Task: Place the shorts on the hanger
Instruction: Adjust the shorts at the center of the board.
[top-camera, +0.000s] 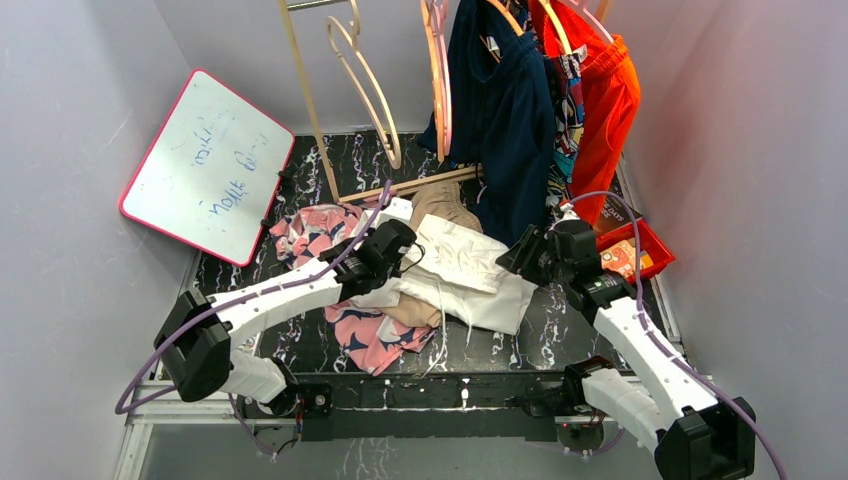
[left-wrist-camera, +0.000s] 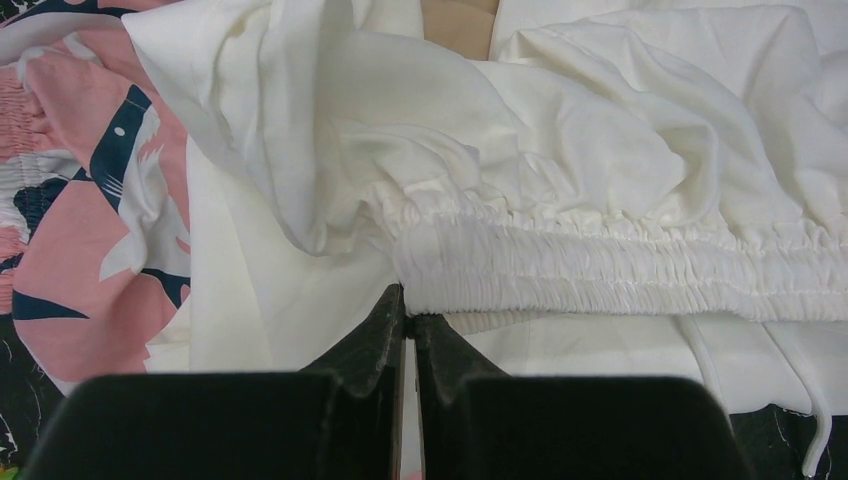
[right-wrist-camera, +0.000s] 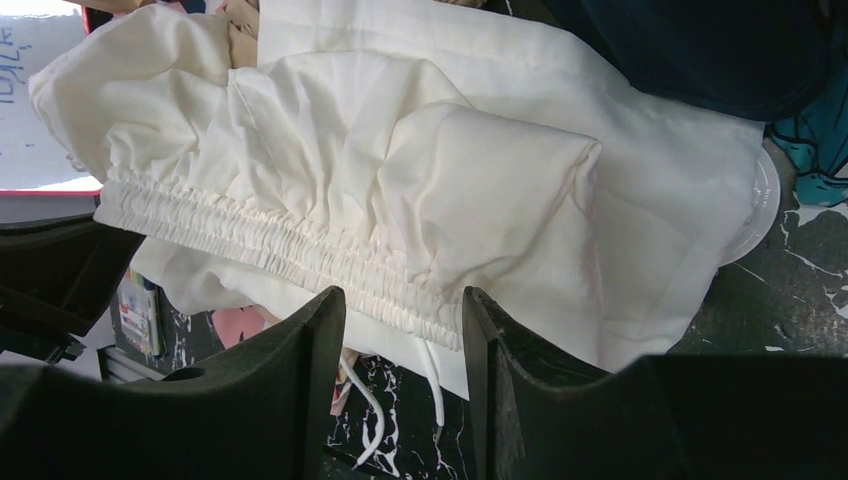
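The white shorts lie bunched in the middle of the dark marbled table, on top of other clothes. My left gripper is shut on the near edge of their gathered waistband, at its left end. My right gripper is open, its fingers standing apart on either side of the waistband without pressing it. The drawstring dangles between them. The pale beige hanger hangs on the rack at the back, left of centre, apart from both grippers.
A pink navy-patterned garment and tan shorts lie under the white shorts. A pink hanger, a navy garment and an orange one hang at the back right. A whiteboard leans left; a red tray sits right.
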